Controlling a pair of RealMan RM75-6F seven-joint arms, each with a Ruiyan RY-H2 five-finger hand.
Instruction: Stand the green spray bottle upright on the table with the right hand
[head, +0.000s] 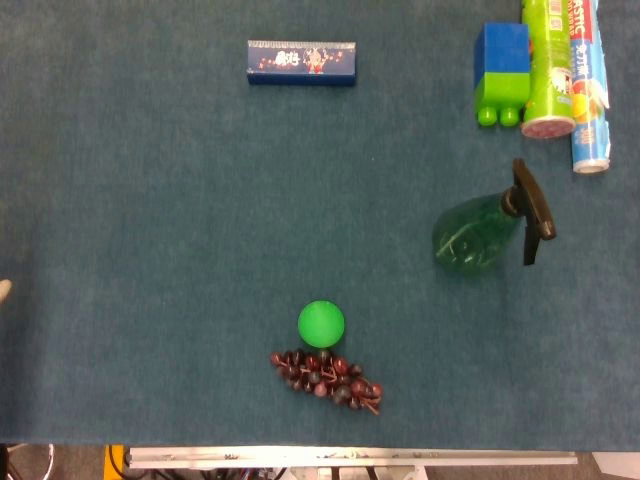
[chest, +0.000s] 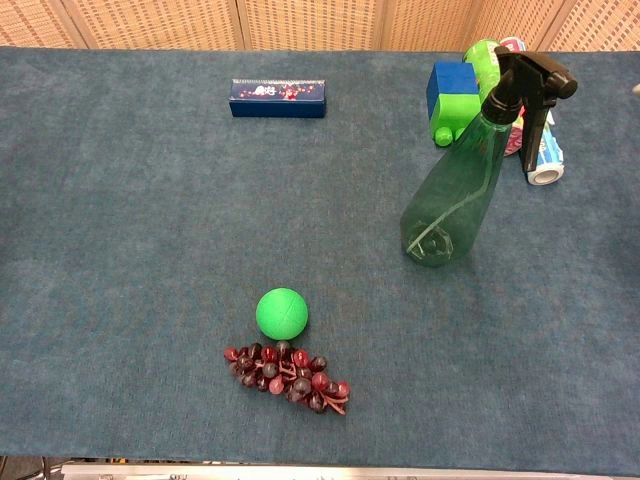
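Note:
The green spray bottle (head: 478, 232) (chest: 452, 192) stands upright on the blue table cloth at the right, its black trigger head (chest: 533, 78) on top. Nothing touches it. Only a pale sliver of my right hand (chest: 636, 90) shows at the right edge of the chest view, well clear of the bottle. A similar pale tip of my left hand (head: 3, 289) shows at the left edge of the head view. Neither sliver shows how the fingers lie.
Behind the bottle lie a blue-and-green block (head: 501, 73), a green can (head: 547, 66) and a blue can (head: 590, 90). A dark blue box (head: 301, 62) sits far back. A green ball (head: 321, 323) and dark grapes (head: 327, 378) lie near the front edge.

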